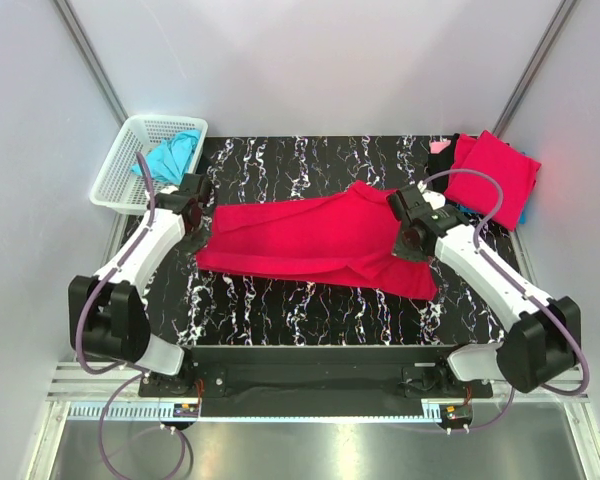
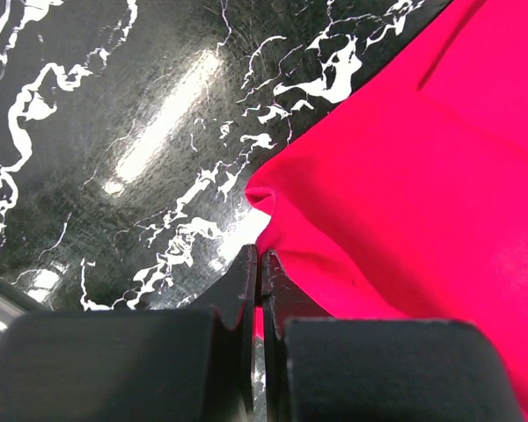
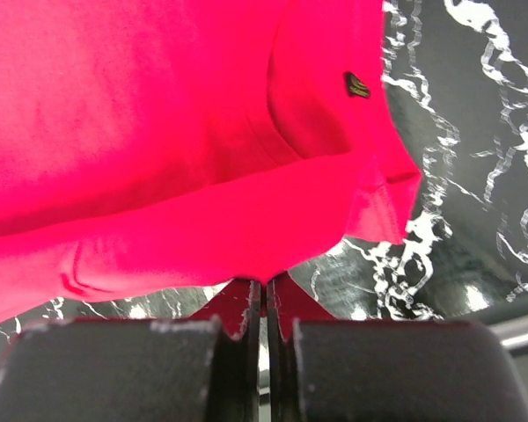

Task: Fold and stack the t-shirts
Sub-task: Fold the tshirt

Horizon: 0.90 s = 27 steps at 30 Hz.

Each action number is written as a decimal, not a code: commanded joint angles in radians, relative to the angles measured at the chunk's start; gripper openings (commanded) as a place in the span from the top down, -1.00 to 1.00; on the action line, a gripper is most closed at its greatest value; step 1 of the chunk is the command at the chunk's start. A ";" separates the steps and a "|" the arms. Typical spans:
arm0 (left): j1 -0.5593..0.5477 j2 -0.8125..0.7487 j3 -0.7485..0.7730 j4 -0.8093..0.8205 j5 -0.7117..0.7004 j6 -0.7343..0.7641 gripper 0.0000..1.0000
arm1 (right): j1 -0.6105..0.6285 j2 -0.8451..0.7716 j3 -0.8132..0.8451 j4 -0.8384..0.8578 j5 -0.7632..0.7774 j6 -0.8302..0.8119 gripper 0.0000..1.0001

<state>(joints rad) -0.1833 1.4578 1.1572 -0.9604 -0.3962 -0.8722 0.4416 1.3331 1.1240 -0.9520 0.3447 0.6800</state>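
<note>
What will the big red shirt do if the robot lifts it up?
It will probably droop and sag: the red t-shirt lies wrinkled and folded over on the table. It looks light, since thin jaws pinch just its edges. Pushed, it would likely bunch up, not roll.

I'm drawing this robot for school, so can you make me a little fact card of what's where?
Surface: black marbled table
Middle: red t-shirt lying across the table
Left arm: left gripper shut on the t-shirt's left edge
Right arm: right gripper shut on the t-shirt's right edge
Far left corner: white basket with a turquoise cloth inside
Far right corner: folded red shirt
</note>
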 commanded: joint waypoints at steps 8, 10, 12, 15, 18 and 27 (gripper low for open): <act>0.005 0.159 0.104 0.083 0.000 0.032 1.00 | -0.081 0.086 0.000 0.134 -0.062 -0.076 1.00; 0.005 0.188 0.134 0.089 0.000 0.041 1.00 | -0.093 0.109 -0.001 0.157 -0.070 -0.089 1.00; 0.005 0.231 0.162 0.095 0.005 0.048 1.00 | -0.109 0.129 0.003 0.177 -0.076 -0.097 1.00; 0.005 0.274 0.179 0.124 0.031 0.064 0.94 | -0.122 0.175 0.019 0.197 -0.078 -0.109 1.00; 0.005 0.295 0.193 0.161 0.027 0.078 0.24 | -0.126 0.218 0.036 0.217 -0.064 -0.119 0.61; 0.005 0.242 0.156 0.222 -0.030 0.039 -0.49 | -0.138 0.250 0.074 0.248 -0.019 -0.135 0.12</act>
<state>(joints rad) -0.1833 1.7565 1.3075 -0.7879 -0.3946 -0.8162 0.3111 1.5948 1.1500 -0.7376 0.2947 0.5629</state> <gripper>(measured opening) 0.738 0.441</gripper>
